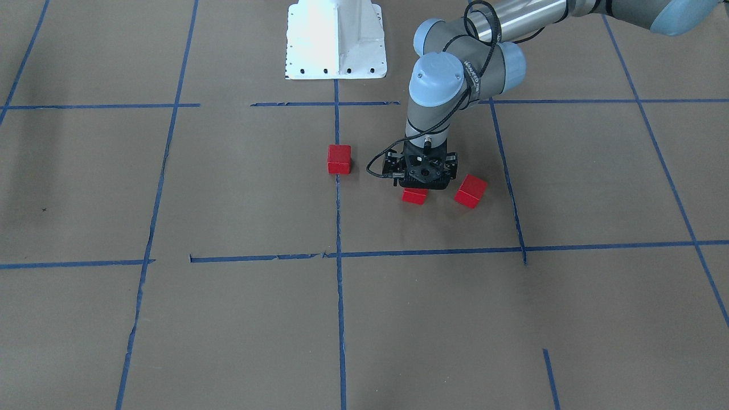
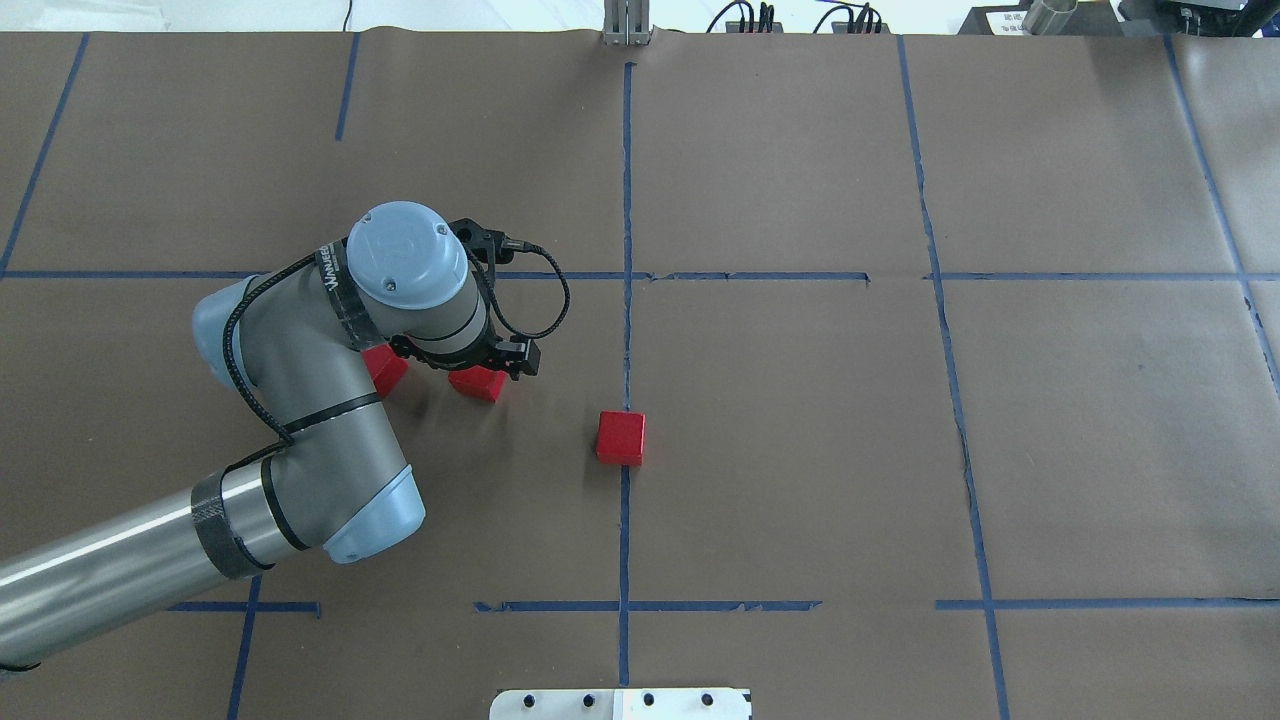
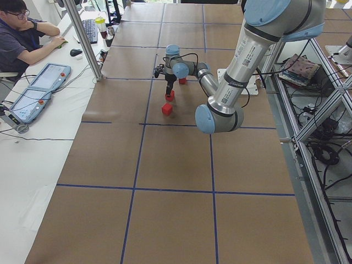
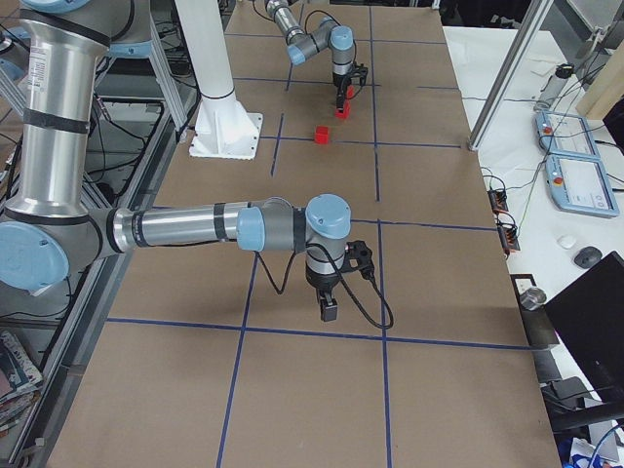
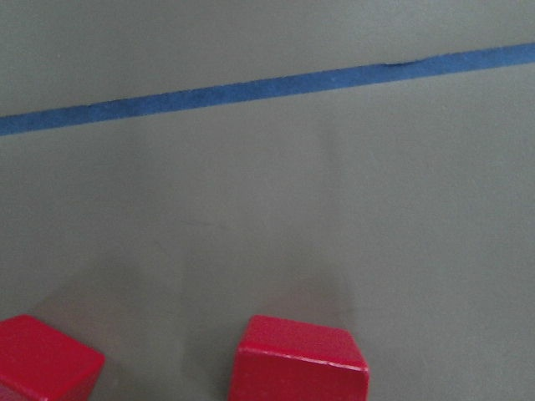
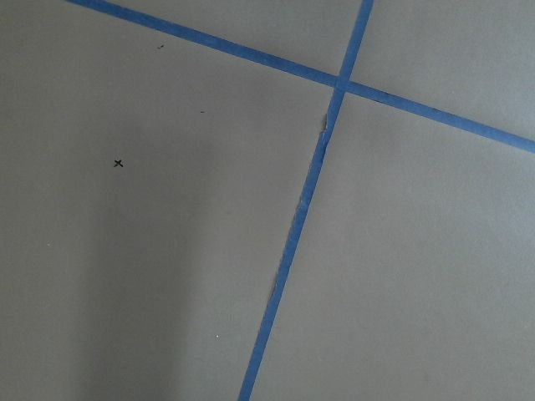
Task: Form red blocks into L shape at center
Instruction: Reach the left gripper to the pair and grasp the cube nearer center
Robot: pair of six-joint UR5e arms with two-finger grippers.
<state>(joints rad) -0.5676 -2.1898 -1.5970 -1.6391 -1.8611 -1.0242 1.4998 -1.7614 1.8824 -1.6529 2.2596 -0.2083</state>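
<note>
the step in hand is judged to be the pick-up of a second cube. the left end effector (image 1: 420, 183) is held low and directly over the middle red block (image 1: 414, 196). its fingers are hidden under the wrist housing, so it cannot be told whether it is released, clenched or already grasping the block. in the left wrist view the fingers are not seen either.

the outer red block (image 1: 470, 190) lies just beside it, turned at an angle. the third red block (image 2: 621, 438) rests on the vertical blue tape line (image 2: 625, 530) in the centre cell, well apart from the other two.

the next move is judged to call for a firm grip, a carry toward the tape line, and a squared set-down flush against the third block. no l shape is formed yet.

the right end effector (image 4: 330, 310) hangs over bare paper near a tape crossing, far from the blocks. its state cannot be told.

the surface (image 2: 800, 450) is covered in brown paper gridded with blue tape, and the white robot base (image 1: 336, 40) is bolted at its edge. beside it an operator (image 3: 22, 38) is seated at a white desk with a keyboard (image 3: 91, 30) and a teach pendant (image 3: 41, 91).
</note>
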